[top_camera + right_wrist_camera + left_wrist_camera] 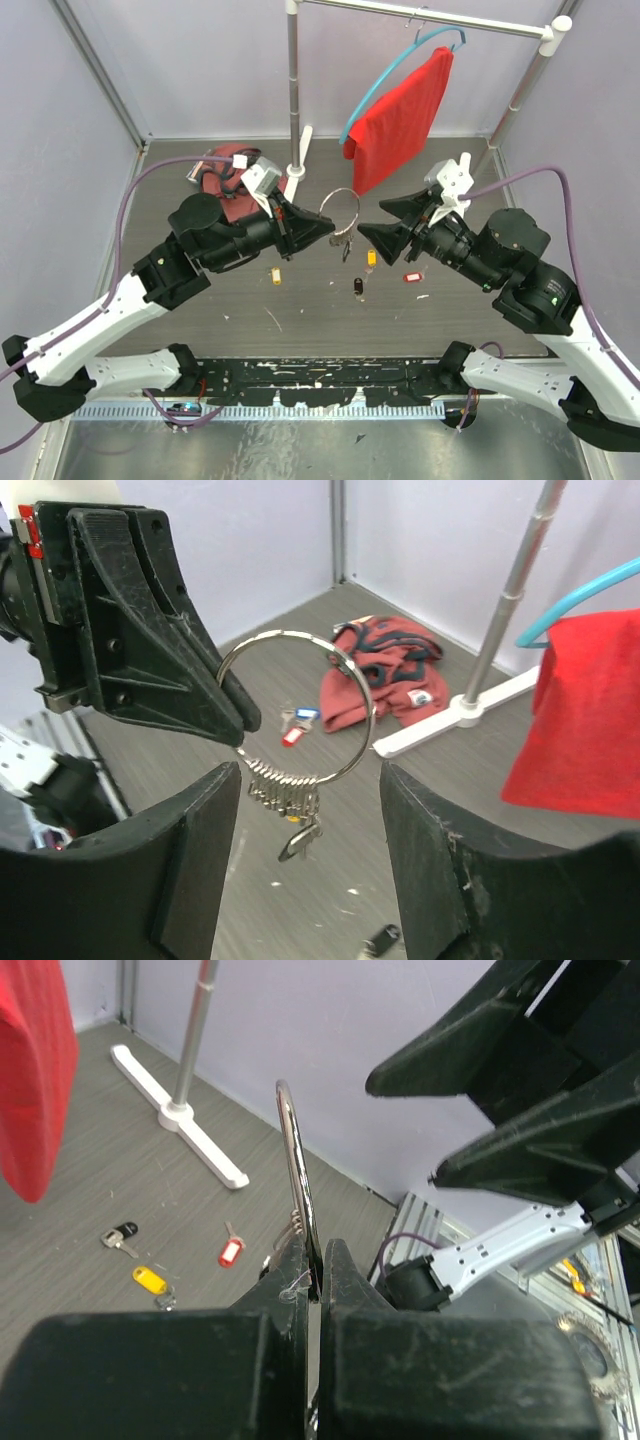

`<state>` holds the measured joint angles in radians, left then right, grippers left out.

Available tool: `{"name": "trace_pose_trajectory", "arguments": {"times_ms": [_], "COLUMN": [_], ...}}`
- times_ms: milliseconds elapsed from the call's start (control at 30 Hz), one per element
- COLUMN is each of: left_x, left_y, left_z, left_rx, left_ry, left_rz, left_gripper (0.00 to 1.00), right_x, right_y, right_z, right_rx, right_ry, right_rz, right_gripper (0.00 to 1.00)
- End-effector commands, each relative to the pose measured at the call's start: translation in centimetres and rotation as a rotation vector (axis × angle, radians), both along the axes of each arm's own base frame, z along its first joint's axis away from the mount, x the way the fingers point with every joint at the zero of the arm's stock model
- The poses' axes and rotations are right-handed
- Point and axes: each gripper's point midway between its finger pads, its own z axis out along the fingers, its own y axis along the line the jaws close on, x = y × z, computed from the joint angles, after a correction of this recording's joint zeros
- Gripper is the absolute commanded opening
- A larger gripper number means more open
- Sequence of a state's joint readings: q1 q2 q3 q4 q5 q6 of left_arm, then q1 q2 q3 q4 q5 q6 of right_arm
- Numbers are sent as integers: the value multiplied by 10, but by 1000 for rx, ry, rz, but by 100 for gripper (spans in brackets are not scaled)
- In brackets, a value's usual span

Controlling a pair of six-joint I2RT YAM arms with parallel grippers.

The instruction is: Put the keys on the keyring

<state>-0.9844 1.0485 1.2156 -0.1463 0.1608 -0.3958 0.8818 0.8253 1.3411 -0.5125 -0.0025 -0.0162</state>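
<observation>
Top view: a thin silver keyring (342, 204) hangs above mid-desk, pinched by the left claw (328, 229). The right claw (372, 220) gapes beside it. Four loose tagged keys (357, 285) lie below. Left wrist: the ring shows edge-on. Right wrist: one bunch of small metal clasps dangles from it.

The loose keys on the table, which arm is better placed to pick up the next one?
Right. The left gripper is shut on the thin silver wire keyring, holding it up. The right gripper is open and empty, with the red-tagged key and yellow-tagged key lying near it.
</observation>
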Motion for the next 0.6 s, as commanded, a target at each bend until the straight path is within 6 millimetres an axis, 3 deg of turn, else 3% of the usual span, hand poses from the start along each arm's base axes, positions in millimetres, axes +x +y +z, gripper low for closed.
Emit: {"name": "trace_pose_trajectory", "arguments": {"times_ms": [0,100,267,433,567], "left_x": [6,2,-7,-14,-14], "left_y": [13,11,3,2,6], "left_z": [42,46,43,35,29], "left_rx": [-125,-121,-102,-21,51], "left_ry": [-81,-94,-115,-161,-183], "left_rz": [70,44,-29,-81,-83], "left_gripper": [0,0,0,0,0], "right_x": [1,18,34,22,11], "right_y": [14,6,-5,2,-3], "right_z": [22,17,23,28,27], "right_rx": [227,294,312,125,0], "right_ry": [113,181,130,-20,-92], "right_rz": [2,-117,-215,-99,-47], "right_gripper": [67,70,70,69,68]}}
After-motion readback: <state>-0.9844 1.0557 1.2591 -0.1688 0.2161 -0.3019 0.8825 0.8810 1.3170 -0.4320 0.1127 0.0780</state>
